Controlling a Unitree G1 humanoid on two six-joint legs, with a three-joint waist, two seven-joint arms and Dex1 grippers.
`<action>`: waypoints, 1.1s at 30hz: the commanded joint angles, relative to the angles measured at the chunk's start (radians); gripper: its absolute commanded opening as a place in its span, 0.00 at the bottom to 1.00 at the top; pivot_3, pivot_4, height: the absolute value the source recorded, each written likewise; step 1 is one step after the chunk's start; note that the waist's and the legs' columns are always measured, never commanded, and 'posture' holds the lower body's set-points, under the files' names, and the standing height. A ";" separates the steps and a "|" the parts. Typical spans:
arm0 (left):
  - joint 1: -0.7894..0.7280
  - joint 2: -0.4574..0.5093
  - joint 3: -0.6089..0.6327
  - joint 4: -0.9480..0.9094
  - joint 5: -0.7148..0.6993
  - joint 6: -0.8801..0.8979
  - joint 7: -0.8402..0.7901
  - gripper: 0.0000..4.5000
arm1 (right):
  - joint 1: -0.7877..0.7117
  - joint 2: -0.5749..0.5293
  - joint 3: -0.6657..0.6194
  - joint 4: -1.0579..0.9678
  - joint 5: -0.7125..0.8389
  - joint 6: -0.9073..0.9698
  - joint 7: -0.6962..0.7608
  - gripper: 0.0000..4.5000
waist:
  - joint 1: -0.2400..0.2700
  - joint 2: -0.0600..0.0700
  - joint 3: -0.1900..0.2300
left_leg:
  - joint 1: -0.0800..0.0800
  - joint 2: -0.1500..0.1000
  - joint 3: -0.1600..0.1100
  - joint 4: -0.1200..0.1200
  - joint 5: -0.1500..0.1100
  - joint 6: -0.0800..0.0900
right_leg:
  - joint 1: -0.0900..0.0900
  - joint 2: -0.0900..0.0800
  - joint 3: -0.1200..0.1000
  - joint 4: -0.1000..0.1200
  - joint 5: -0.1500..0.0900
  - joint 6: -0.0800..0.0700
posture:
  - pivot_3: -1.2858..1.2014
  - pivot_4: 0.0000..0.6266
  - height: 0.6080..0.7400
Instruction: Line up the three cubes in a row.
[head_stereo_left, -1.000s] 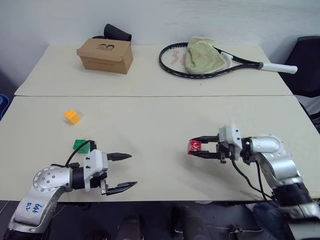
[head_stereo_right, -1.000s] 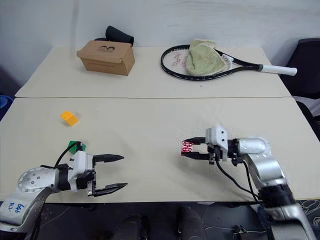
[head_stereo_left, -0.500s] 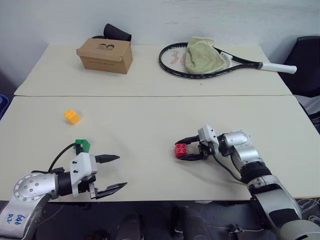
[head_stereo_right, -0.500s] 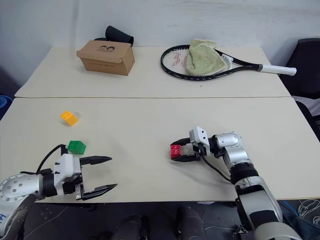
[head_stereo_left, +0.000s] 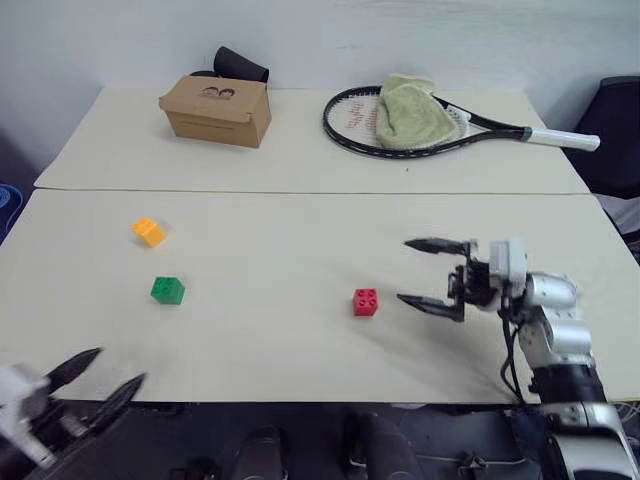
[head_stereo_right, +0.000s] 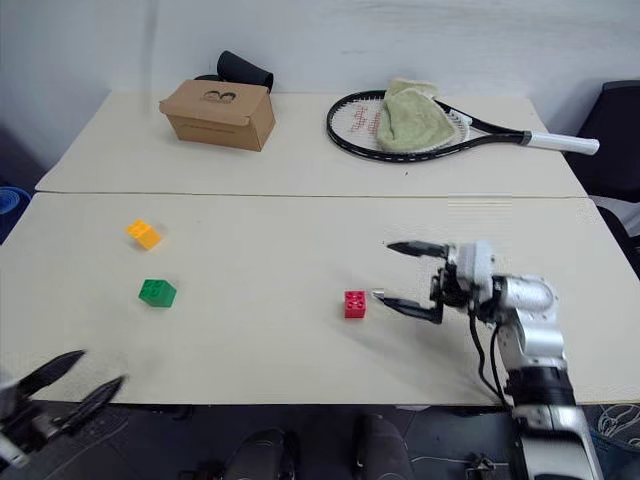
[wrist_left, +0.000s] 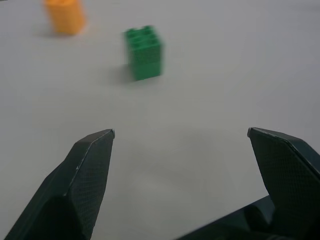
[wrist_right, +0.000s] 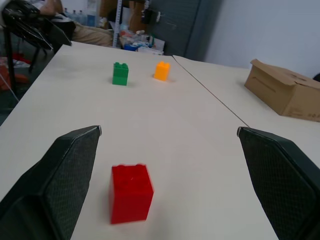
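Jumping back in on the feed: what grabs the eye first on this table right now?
The red cube sits alone on the near table, just off the tips of the open right gripper. Far to its left, the green cube and orange-yellow cube sit close together. On the back table lie a tennis racket under a towel and a cardboard box.

The table (head_stereo_left: 300, 340) bears red cube (head_stereo_left: 366, 302), green cube (head_stereo_left: 167, 290), orange-yellow cube (head_stereo_left: 148, 231).

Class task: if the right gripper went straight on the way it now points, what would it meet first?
Most likely the red cube: it stands on the table just ahead of the open right gripper, apart from it. Depth is hard to judge, so it might pass just beside.
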 joint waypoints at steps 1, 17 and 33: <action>-0.033 -0.036 0.108 0.076 -0.022 -0.071 0.106 1.00 | 0.076 -0.029 -0.020 -0.048 0.057 0.012 0.068 0.99 | 0.000 0.000 0.000 | 0.000 0.000 0.000 0.000 0.000 0.000 | 0.000 0.000 0.000 0.000 0.000 0.000 | 0.52 0.24 1.00; -0.446 -0.067 -0.278 -0.148 0.068 0.206 0.579 1.00 | 0.000 0.057 0.065 -0.126 0.031 -0.025 0.006 0.99 | 0.000 0.000 0.000 | 0.001 0.000 0.000 0.000 0.001 -0.001 | 0.001 0.000 0.001 0.002 0.001 0.001 | 0.52 0.24 1.00; -0.553 -0.048 -0.426 -0.058 0.175 0.266 0.630 0.47 | 0.018 0.035 0.065 -0.129 0.026 -0.045 -0.018 1.00 | 0.001 0.000 0.000 | 0.001 0.000 0.001 0.000 0.001 -0.002 | 0.000 0.001 0.001 0.003 0.001 0.001 | 0.52 0.24 1.00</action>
